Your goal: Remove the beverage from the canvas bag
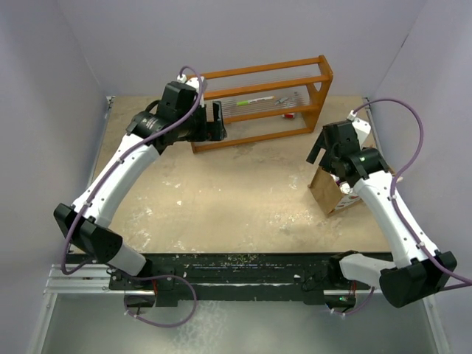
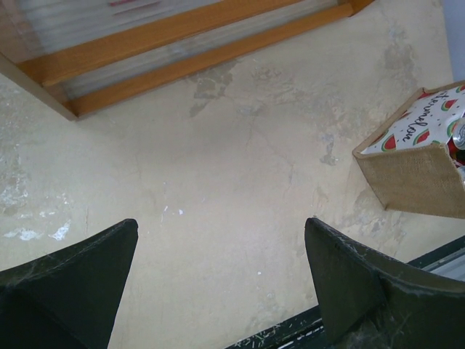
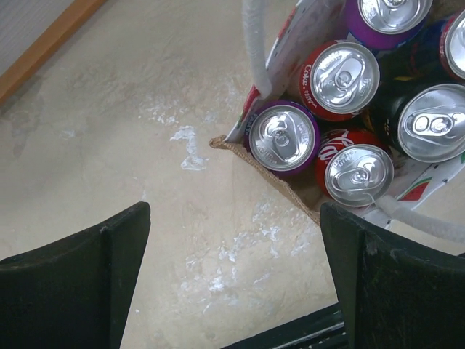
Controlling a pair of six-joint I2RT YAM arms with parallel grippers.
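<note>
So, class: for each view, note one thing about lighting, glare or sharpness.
Top external: even, soft light, only faint shadows on the table. Right wrist: bright glare on the can lids, right fingers nearly black. Left wrist: table stains sharp, left fingers dark.

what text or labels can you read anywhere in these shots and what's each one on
"Coke zero": side of the upper red can in the bag.
White looping script, partly hidden, unreadable: lower red can.
"...ermelon", cursive, start cut off: the bag's watermelon-print lining.
Purple cans: no text showing.
Items in the wooden rack: too small to read.
</note>
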